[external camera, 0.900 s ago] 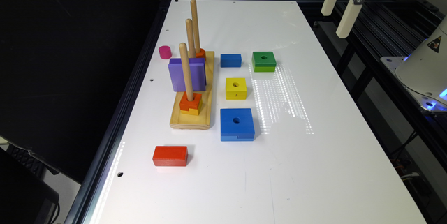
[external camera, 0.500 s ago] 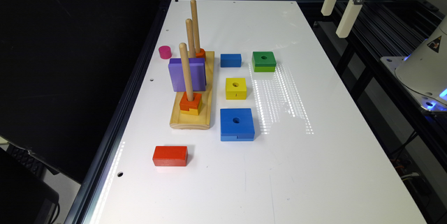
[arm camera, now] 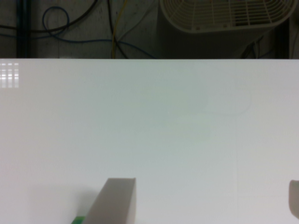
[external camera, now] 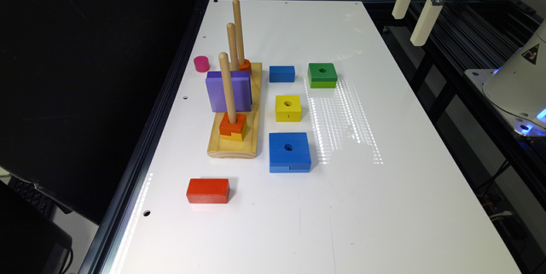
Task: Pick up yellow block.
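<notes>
The fingers (external camera: 413, 11) hang high above the side of the white table (external camera: 384, 205) at the exterior view's right, well apart from every block. In the wrist view one finger (arm camera: 114, 200) and the edge of the other show with a wide stretch of bare table between them, so they stand spread wide and hold nothing, touching nothing.

The yellow block (external camera: 288, 108) lies flat on the table, its round hole facing up, just beside the wooden peg base (external camera: 251, 137), on the base's side toward the exterior view's right. Taking the yellow block as the landmark: the big blue square (external camera: 289, 152) lies near it on the nearer side, the small blue block (external camera: 281, 73) on the farther side, and the green block (external camera: 322, 74) farther off and toward the exterior view's right. A sliver of that green block (arm camera: 78, 220) shows next to the finger in the wrist view. The red block (external camera: 207, 190) lies well apart, nearer the camera.
</notes>
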